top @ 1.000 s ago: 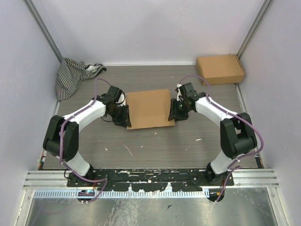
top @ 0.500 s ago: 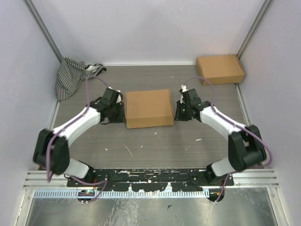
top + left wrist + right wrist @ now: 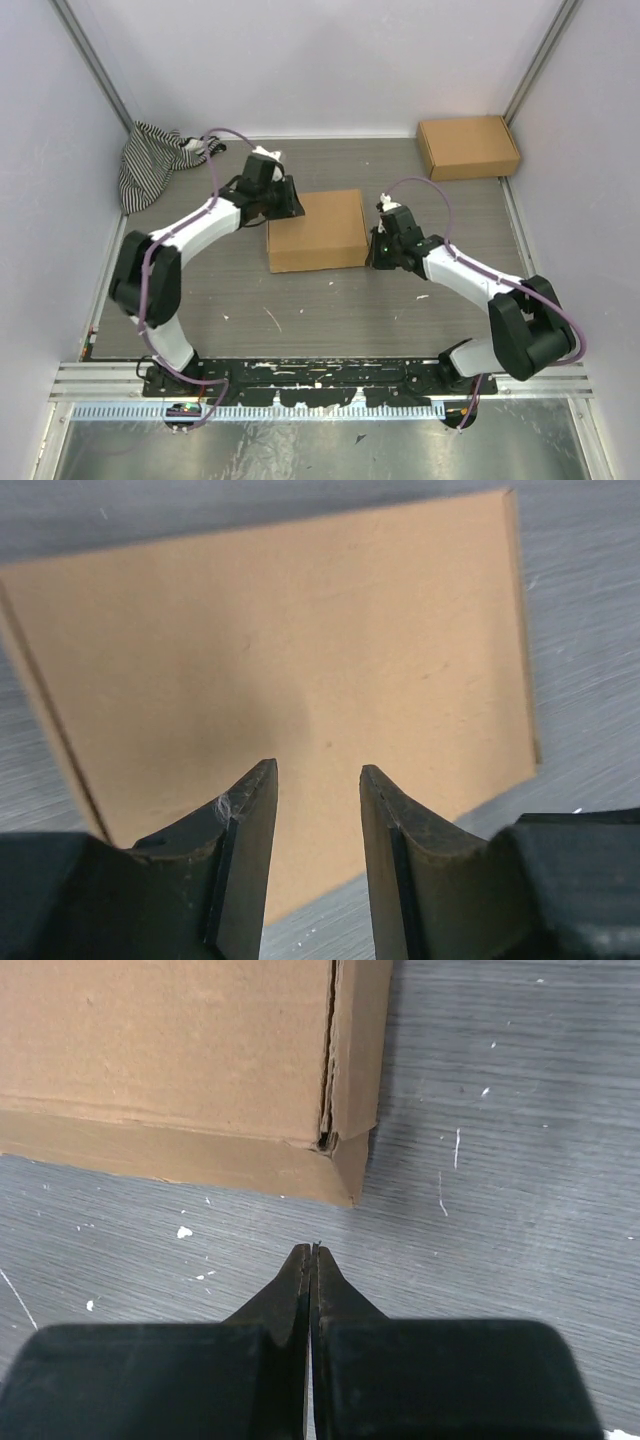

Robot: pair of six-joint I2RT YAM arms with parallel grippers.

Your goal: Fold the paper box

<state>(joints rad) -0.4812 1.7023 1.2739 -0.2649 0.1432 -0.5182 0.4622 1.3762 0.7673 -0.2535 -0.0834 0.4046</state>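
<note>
Compared with half a second ago, the left gripper (image 3: 290,198) is found moved from the left side of the paper box (image 3: 315,228) up to its far left corner, and the left arm is now bent less sharply at the elbow. The right gripper (image 3: 375,252) is found shifted a little toward the near right corner of the same box. The box itself is not displaced; it is kept at the same place in the middle of the grey table (image 3: 330,310), closed and lying flat, with its brown top turned up.

From the left wrist view, the left gripper (image 3: 318,780) is seen with its two fingers parted, and nothing is held between them. The plain top of the paper box (image 3: 300,650) is seen beyond the tips; whether it is touched cannot be told.

From the right wrist view, the right gripper (image 3: 312,1252) is seen with its fingers pressed together, and nothing is caught in them. It is pointed at the bare table just beside the near right corner of the paper box (image 3: 170,1040), apart from the cardboard. At this corner a narrow dark slit is seen between the top panel and the side wall.

A second cardboard box (image 3: 468,146) is placed at the far right corner of the table, well apart from both arms. A striped cloth (image 3: 155,160) is left crumpled at the far left corner.
</note>
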